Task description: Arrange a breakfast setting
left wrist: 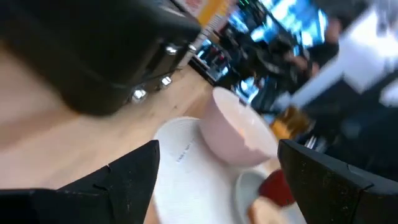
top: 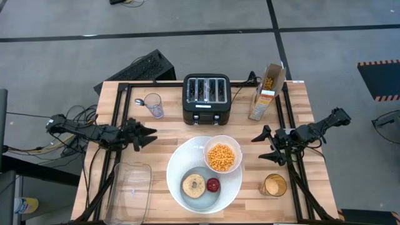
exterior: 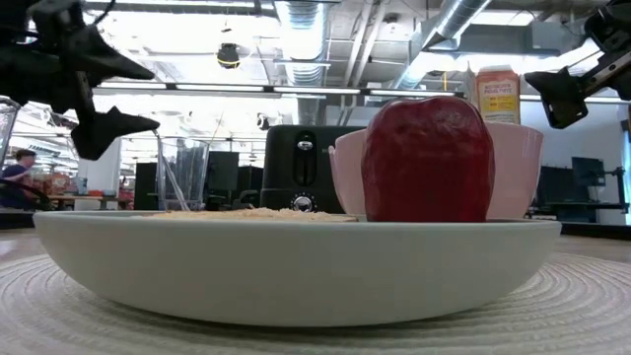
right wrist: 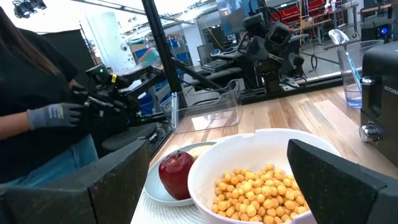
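The large white placemat (top: pixel 181 164) lies at the table's near middle. On a smaller grey plate on it sit the toasted bagel half (top: pixel 193 185) and the small red apple (top: pixel 213 184), and the white bowl (top: pixel 223 157) of orange cereal balls (top: pixel 221 157) rests on the placemat's far right part. The spoon (top: pixel 139 101) stands in a clear glass (top: pixel 154 105) at the far left. My left gripper (top: pixel 150 136) is open and empty, left of the plate. My right gripper (top: pixel 265 147) is open and empty, right of the bowl. The bowl (right wrist: pixel 249 168) and apple (right wrist: pixel 176 173) fill the right wrist view.
A black toaster (top: pixel 207 98) stands at the far middle with a cereal box (top: pixel 267 92) to its right. A clear plastic container (top: pixel 128 189) lies at the near left and a glass of orange drink (top: pixel 274 185) at the near right. A person's gloved hand (right wrist: pixel 53 115) shows beyond the table.
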